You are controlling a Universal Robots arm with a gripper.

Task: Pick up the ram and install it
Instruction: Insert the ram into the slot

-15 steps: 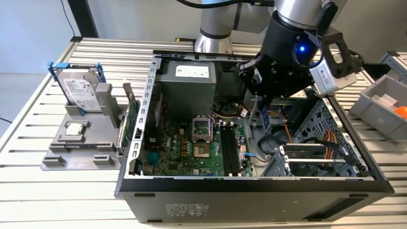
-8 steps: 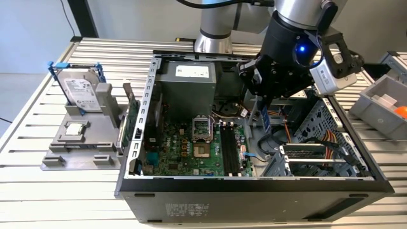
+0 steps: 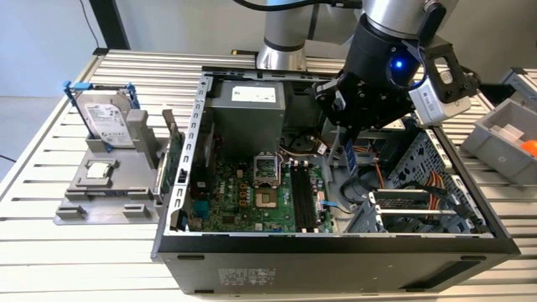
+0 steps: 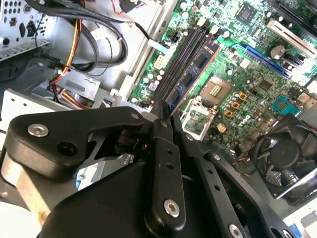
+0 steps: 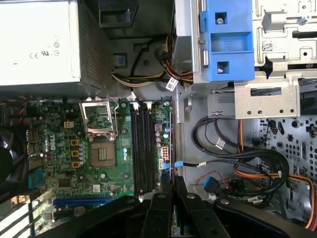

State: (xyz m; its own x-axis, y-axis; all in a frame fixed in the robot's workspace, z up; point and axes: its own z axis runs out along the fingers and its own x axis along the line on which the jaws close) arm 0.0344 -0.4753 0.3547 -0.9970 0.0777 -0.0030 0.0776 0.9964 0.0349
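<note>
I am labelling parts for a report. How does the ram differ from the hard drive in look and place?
The ram is a thin blue board with black chips; the hard drive is a thicker silver block with a white label. The hand holds the ram over the open case; the hard drive stands in a grey holder outside it. Neither lies flat.

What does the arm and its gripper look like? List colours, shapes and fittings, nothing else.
The arm is a silver-grey tube with round joints. Its wrist section is black, with a small blue light glowing on it, and a grey and white camera box is strapped beside it. The gripper is matte black: broad, rounded linkage plates joined by silver screws and pins, tapering to narrow jaws, as both wrist views show.
</note>
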